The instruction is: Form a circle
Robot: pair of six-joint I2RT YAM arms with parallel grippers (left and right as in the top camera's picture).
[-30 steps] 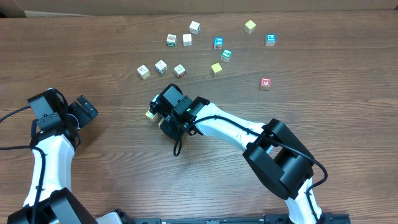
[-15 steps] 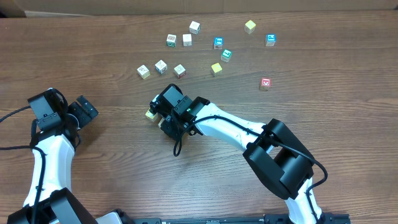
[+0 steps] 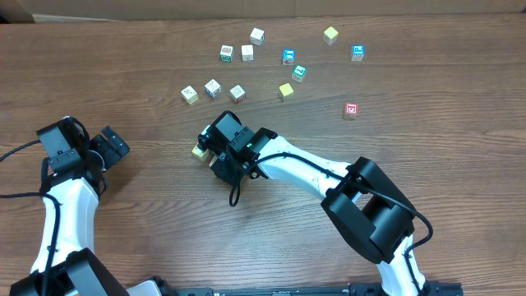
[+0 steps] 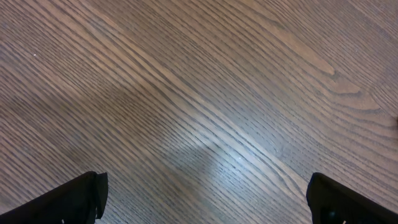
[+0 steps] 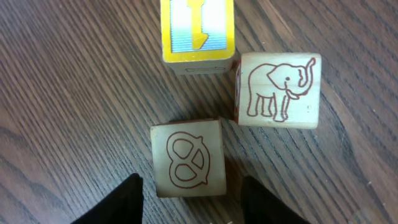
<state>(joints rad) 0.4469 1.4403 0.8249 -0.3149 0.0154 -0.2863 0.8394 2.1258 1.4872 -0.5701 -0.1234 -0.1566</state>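
The circle's cubes lie under my right gripper (image 3: 215,152); in the overhead view only a pale cube edge (image 3: 198,150) peeks out at its left. The right wrist view shows three of them close together: a pretzel cube (image 5: 188,157), an elephant cube (image 5: 278,89) and a yellow-framed cube (image 5: 198,30). My right gripper (image 5: 191,198) is open, its fingers (image 5: 127,202) either side of the pretzel cube with a gap on each side. At the left, my left gripper (image 3: 111,146) stands wide open over bare wood (image 4: 205,124).
Several loose cubes are scattered toward the table's far side, from a pale one (image 3: 190,95) and a yellow one (image 3: 285,90) to a red-printed one (image 3: 351,109) and a blue one (image 3: 357,53). The right arm (image 3: 312,173) stretches across the table's middle.
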